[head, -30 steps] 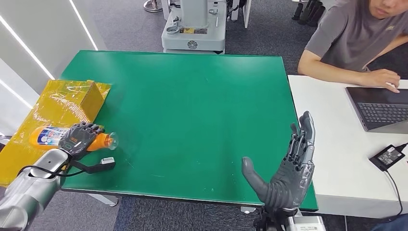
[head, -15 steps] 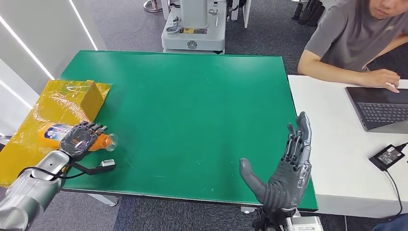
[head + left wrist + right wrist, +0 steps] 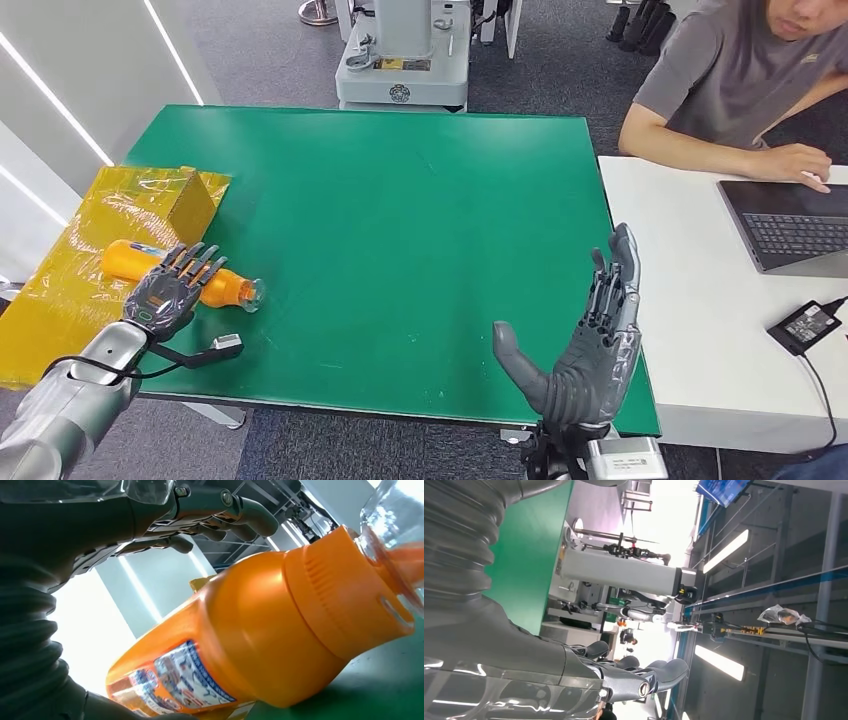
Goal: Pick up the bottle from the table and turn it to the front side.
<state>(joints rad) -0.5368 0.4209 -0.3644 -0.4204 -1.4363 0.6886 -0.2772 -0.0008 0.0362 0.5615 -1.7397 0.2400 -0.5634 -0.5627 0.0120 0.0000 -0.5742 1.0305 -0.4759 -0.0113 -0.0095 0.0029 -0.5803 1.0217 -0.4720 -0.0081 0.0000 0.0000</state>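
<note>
The orange bottle [image 3: 170,274] lies on its side at the left edge of the green tabletop [image 3: 400,220], its base over the yellow wrapped box [image 3: 110,225] and its clear cap [image 3: 248,294] pointing out across the tabletop. The left robot hand [image 3: 170,290] lies over the bottle's middle with its fingers fanned apart above the body rather than wrapped around it; the left wrist view shows the fingers [image 3: 200,515] arching over the bottle [image 3: 260,625] with a gap, so it has no hold yet. The right robot hand [image 3: 590,340] stands spread and upright near the front right of the tabletop, holding nothing. The bottle looks like smooth, stiff plastic, rounded and probably prone to rolling or slipping under a loose touch. The broad middle beside the label [image 3: 192,677] seems the best place to hold, well clear of the narrow ribbed neck and cap.
</note>
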